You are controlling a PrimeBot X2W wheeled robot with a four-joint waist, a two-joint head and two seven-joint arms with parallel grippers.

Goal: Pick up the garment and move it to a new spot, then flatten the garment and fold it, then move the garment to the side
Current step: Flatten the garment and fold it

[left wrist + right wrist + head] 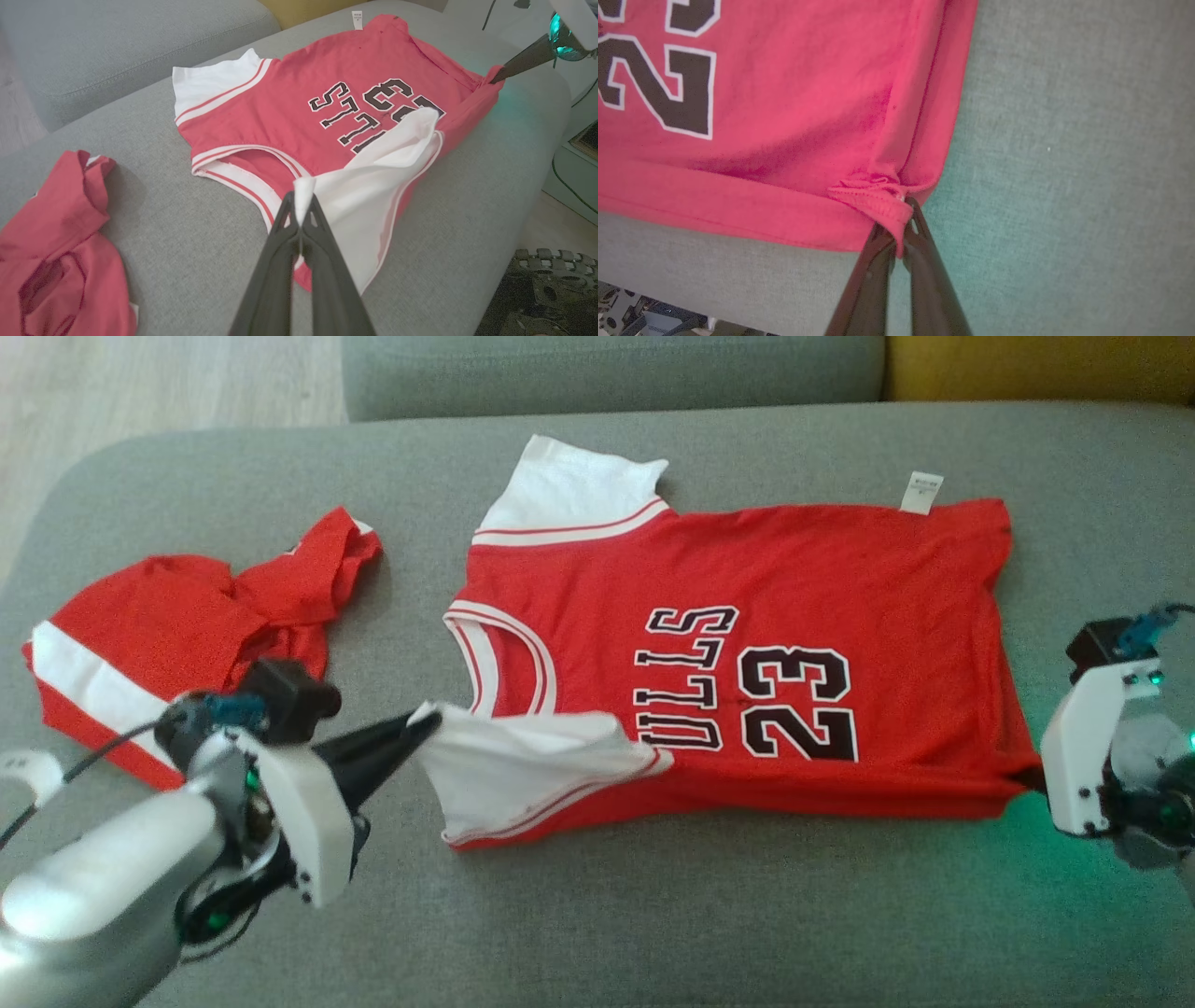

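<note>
While the red jersey with white sleeves and black "23" lettering [747, 616] lies print-up on the grey fabric sofa seat [653, 915], its long axis runs straight across the head view. The white-trimmed neckline points to the robot's left and the hem to its right. The far white sleeve [569, 490] is spread flat, pointing away from the robot. The near white sleeve [523, 770] is raised and turned over the chest, covering the start of the lettering.

The left hand [425, 721] is clenched on the tip of that near sleeve, its dark fingers pressed together around the white cloth. The right hand [906, 210] is clamped on the near hem corner, where the red fabric bunches between its fingers. A small white care label [922, 490] sticks out past the far hem corner.

A crumpled red and white garment [187, 616] lies apart from the jersey, further to the robot's left on the same seat. Green light tints the grey fabric beside the right hand. Behind the seat stand a grey back cushion [607, 373] and a mustard-yellow cushion [1027, 364]. Pale wooden floor [140, 383] shows at the upper left.
</note>
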